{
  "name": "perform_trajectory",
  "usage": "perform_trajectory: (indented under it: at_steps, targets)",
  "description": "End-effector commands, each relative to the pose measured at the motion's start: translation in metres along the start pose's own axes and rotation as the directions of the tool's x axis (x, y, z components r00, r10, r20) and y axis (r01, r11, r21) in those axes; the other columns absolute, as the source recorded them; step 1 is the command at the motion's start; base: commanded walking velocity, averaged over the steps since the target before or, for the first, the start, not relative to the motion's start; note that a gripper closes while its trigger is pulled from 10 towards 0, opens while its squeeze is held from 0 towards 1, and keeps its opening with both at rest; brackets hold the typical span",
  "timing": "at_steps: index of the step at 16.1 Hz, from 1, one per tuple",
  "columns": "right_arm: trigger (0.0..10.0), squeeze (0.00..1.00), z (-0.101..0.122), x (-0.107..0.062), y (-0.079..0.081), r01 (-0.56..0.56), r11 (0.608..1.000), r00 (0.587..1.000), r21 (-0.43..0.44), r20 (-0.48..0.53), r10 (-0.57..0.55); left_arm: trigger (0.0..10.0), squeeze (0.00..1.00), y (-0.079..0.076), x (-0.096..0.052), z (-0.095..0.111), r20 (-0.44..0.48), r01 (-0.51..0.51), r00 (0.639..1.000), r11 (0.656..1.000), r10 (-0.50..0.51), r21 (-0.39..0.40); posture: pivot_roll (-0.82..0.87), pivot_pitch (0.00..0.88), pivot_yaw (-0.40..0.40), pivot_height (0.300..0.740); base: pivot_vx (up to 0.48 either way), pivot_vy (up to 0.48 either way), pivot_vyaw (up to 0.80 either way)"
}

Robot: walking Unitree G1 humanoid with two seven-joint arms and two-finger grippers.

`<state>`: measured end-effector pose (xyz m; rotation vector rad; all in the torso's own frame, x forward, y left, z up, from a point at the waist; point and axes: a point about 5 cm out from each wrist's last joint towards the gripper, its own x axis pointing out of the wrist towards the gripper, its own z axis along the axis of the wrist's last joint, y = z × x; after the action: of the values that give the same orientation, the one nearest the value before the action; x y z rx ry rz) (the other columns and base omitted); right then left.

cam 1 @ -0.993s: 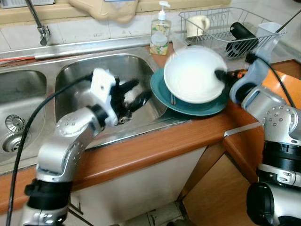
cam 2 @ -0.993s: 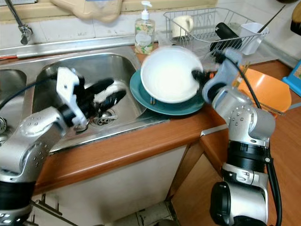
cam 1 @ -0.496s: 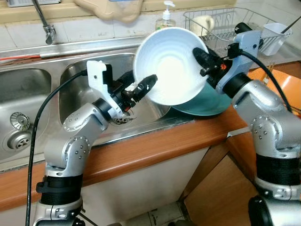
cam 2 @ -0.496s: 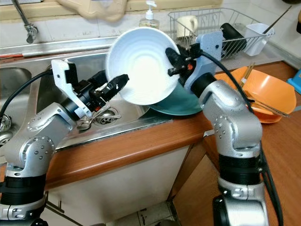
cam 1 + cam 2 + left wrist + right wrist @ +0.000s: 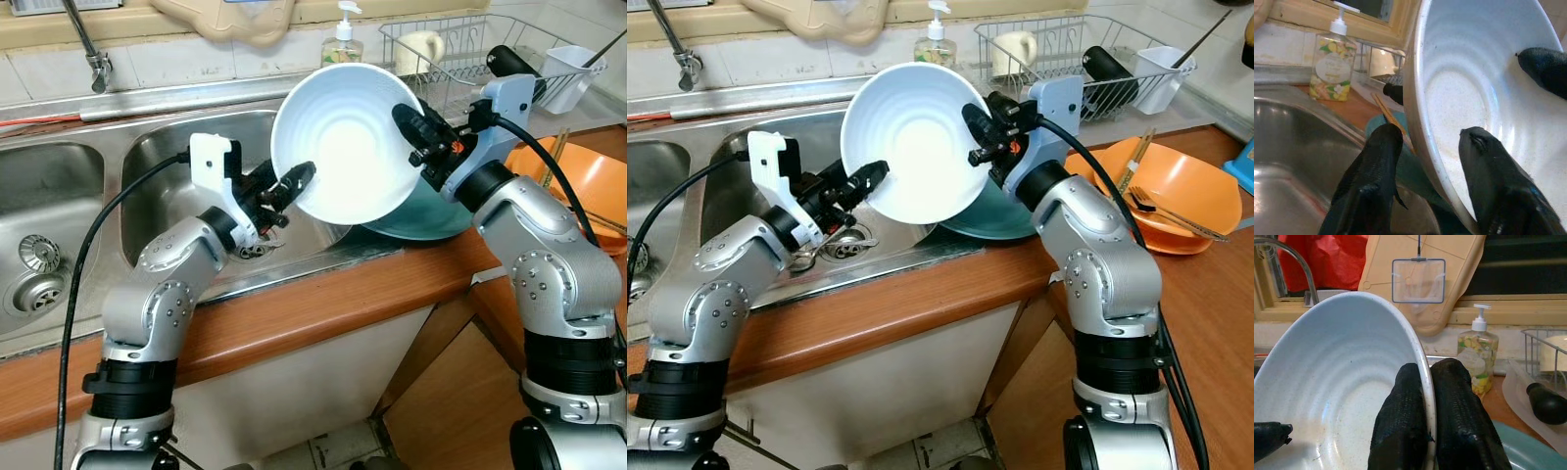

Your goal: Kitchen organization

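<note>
We are holding the white bowl (image 5: pixel 345 139) up on edge in the air over the near rim of the right sink basin (image 5: pixel 176 166), its hollow facing us. Our right gripper (image 5: pixel 1426 406) is pinching the bowl's rim on the right, one black finger inside and one outside, pressed tight against the wall. Our left gripper (image 5: pixel 1427 161) is straddling the lower left rim, fingers apart with one in the hollow and one behind; we cannot tell whether they are actually pressing on it. Just behind the bowl, the teal plate (image 5: pixel 994 220) is lying on the wooden counter (image 5: pixel 950 284). Further back, the soap dispenser (image 5: pixel 935 37) and the wire dish rack (image 5: pixel 1087 49) are standing, and the orange bowl (image 5: pixel 1176 196) with chopsticks is sitting to the right.
</note>
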<state>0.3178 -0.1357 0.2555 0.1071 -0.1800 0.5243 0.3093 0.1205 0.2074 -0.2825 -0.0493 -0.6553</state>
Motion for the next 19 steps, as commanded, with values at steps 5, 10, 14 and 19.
perform_trajectory:
  at_steps: [5, 10, 14, 19]
  targets:
    - [0.0, 0.0, 0.013, 0.0, 0.002, -0.001, 1.0, 0.997, -0.017, 0.076, 0.003, 0.0, 0.0, 0.016, -0.004, 0.0, 0.008, -0.112, 0.994, 0.992, 0.113, -0.055, -0.13, 0.0, 0.02, 0.74, 0.0, 0.0, 0.0]
    - [10.0, 0.0, 0.009, 0.001, 0.006, -0.007, 1.0, 0.998, -0.023, 0.061, 0.009, 0.0, 0.0, 0.017, -0.006, -0.001, 0.003, -0.124, 0.992, 0.991, 0.125, -0.057, -0.13, 0.0, 0.017, 0.74, 0.0, 0.0, 0.0]
    - [10.0, 0.0, 0.002, 0.003, 0.009, -0.001, 0.999, 1.0, -0.052, 0.024, 0.002, 0.0, 0.0, 0.018, -0.005, 0.003, 0.016, -0.14, 0.99, 0.989, 0.142, -0.056, -0.14, 0.0, 0.022, 0.74, 0.0, 0.0, 0.0]
    - [10.0, 1.0, 0.0, 0.003, 0.009, 0.006, 1.0, 1.0, -0.03, 0.011, -0.005, 0.0, 0.0, 0.022, -0.003, 0.012, 0.055, -0.17, 0.983, 0.983, 0.174, -0.069, -0.14, 0.0, 0.029, 0.74, 0.0, 0.0, 0.0]
